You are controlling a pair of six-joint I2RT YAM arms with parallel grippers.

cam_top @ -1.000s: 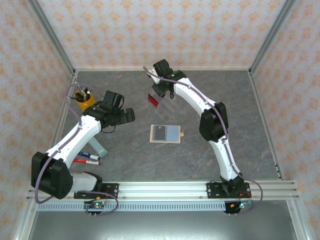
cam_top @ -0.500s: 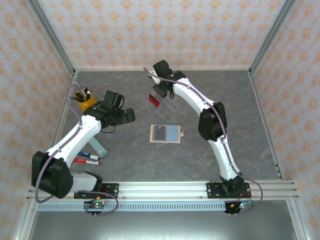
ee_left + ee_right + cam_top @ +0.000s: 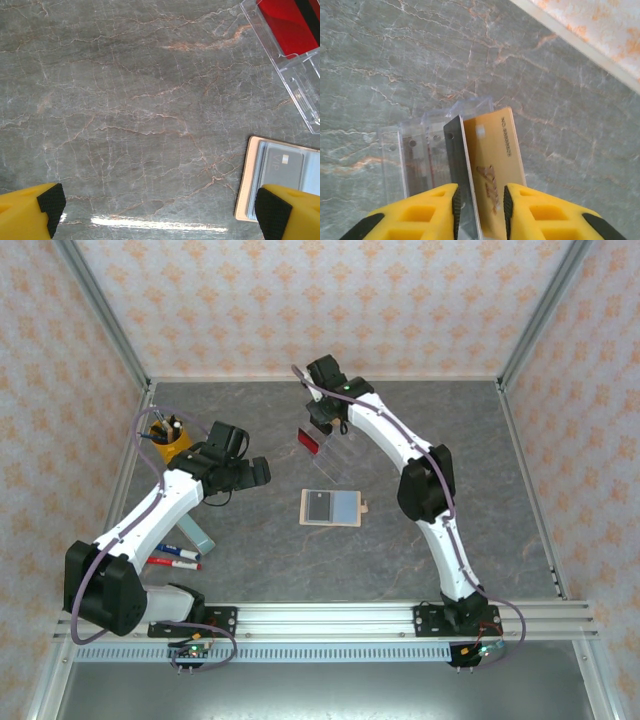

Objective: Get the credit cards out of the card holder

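The card holder (image 3: 345, 508) lies open and flat at mid-table, a tan wallet with grey-blue lining; its left edge shows in the left wrist view (image 3: 250, 180). A dark grey card (image 3: 318, 506) sits in its left pocket (image 3: 282, 162). A red card (image 3: 307, 441) stands in the clear slotted stand (image 3: 338, 455). In the right wrist view a tan card (image 3: 492, 160) stands upright in the stand (image 3: 415, 150), between the parted fingers of my right gripper (image 3: 480, 200), with a gap at the left pad. My left gripper (image 3: 161, 205) hovers open over bare table left of the card holder.
A yellow cup of pens (image 3: 167, 437) stands at the far left. Two markers (image 3: 175, 557) and a grey stand (image 3: 197, 533) lie by the left arm. Metal posts and patterned walls ring the grey marble table (image 3: 480, 490).
My right gripper's jaws have parted from the tan card, which stays standing in the clear stand. The left arm has not moved.
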